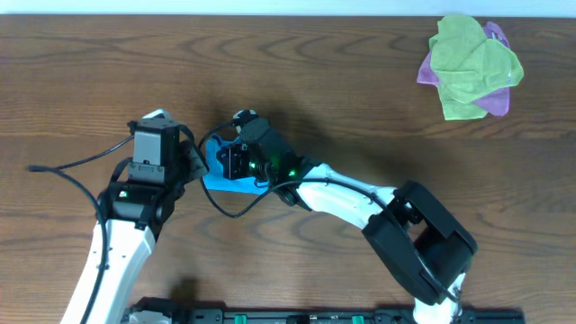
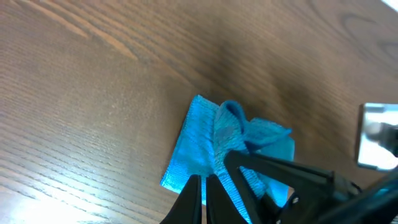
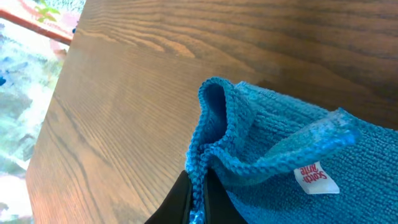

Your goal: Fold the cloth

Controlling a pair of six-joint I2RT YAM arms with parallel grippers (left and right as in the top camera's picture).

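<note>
Left fingers (image 2: 191, 208) are closed on nothing; right fingers (image 3: 177, 208) clench an edge of the sky-blue cloth (image 2: 199, 143), bunched and half-doubled just beyond them on the desk (image 2: 93, 81); folding looks unfinished.

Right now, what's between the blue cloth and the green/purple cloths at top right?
Nothing. The overhead view shows only bare wood table between the cloth and the lime-green cloth piled on a purple-pink cloth.

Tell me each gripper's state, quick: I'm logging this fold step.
Left gripper: closed, empty.
Right gripper: closed on an edge of the cloth.
</note>
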